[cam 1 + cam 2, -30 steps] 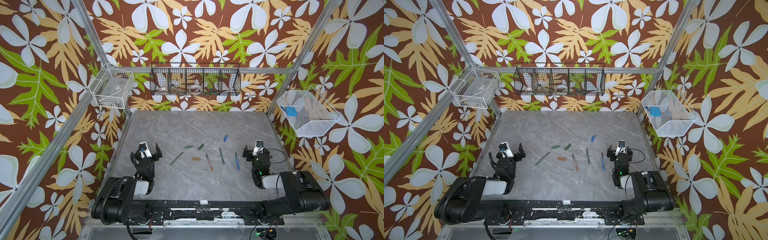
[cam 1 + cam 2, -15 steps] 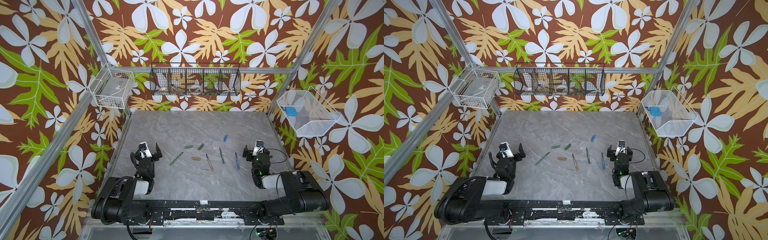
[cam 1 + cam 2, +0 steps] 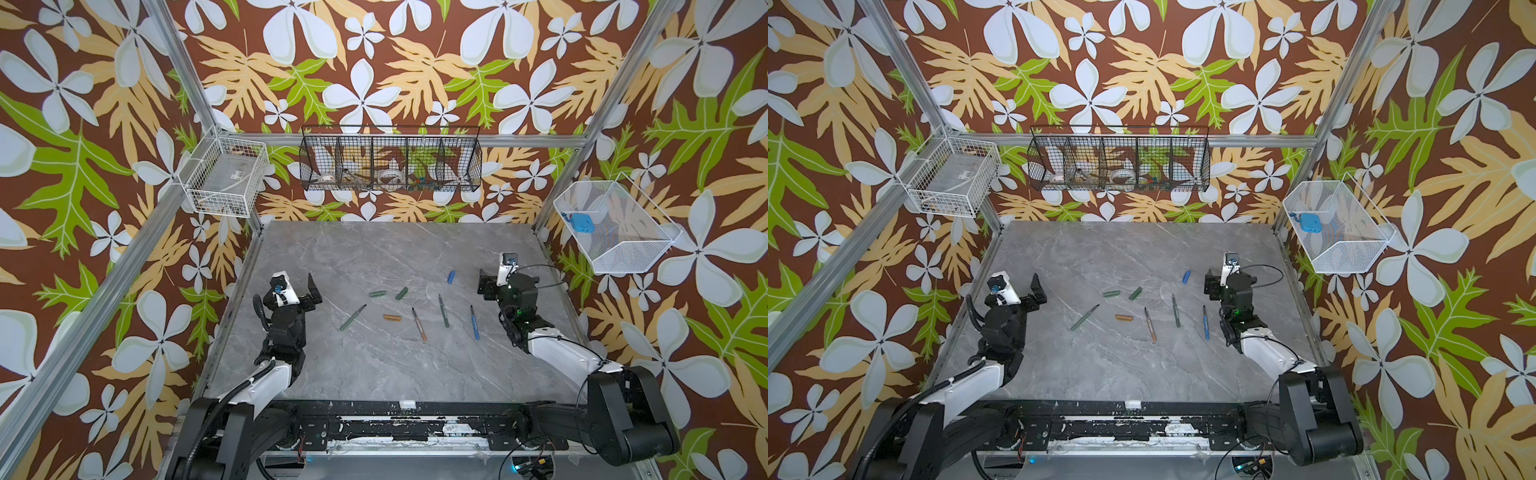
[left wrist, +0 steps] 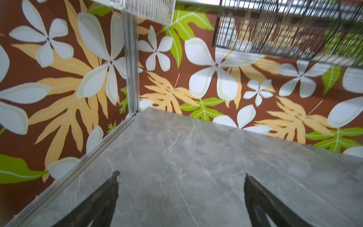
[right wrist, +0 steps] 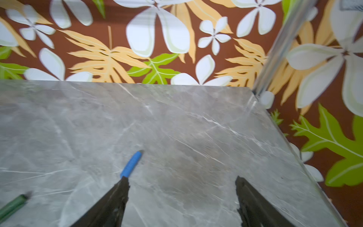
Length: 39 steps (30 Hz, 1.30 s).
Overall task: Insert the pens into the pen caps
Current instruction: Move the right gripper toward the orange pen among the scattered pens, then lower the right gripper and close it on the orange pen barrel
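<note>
While your left gripper (image 4: pixel 180 175) hung spread and empty at the left, the pens (image 3: pixel 419 324) and pen caps (image 3: pixel 378 293) lay separate on the table (image 3: pixel 374 365), and your right gripper (image 5: pixel 182 178) stood parted, empty, near the blue cap (image 5: pixel 131 167).

both top views look steeply down from high above the near edge of the desk (image 3: pixel 395 249), sharing all of it. each wrist view sits low over the desk, facing a far corner.
</note>
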Each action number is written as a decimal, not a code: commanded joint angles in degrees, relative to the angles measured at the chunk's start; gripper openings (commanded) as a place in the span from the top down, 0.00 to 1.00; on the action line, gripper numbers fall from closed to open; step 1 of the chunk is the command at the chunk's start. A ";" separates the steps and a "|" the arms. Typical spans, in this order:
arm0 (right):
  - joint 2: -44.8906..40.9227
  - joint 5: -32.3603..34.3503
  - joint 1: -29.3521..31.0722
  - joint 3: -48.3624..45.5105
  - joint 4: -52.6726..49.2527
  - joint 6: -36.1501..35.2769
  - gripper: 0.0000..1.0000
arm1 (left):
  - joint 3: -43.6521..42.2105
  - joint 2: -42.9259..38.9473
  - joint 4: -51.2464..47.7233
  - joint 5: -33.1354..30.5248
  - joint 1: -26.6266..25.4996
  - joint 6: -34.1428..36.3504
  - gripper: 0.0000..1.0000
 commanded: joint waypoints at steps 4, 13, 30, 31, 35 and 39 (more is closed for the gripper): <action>1.23 -9.02 4.37 11.78 -25.43 5.47 0.21 | 5.15 -3.81 -17.08 12.36 -0.53 -8.89 0.00; 10.39 -6.45 16.98 25.48 -44.36 4.23 0.28 | 5.39 -4.65 -21.11 6.14 -10.19 -8.90 0.00; 22.89 -6.67 26.94 37.03 -57.65 6.48 0.33 | -2.15 -10.15 -11.12 22.07 -11.24 -8.42 0.00; 23.55 -6.94 27.12 37.02 -57.68 6.63 0.33 | -1.99 -9.99 -11.49 21.93 -11.21 -8.48 0.00; 27.17 -7.53 27.94 38.30 -58.47 7.01 0.37 | -1.30 -8.64 -12.50 22.25 -11.23 -7.65 0.00; 30.14 -7.72 28.53 39.09 -58.47 7.09 0.40 | -1.41 -7.68 -11.71 23.45 -11.19 -8.16 0.00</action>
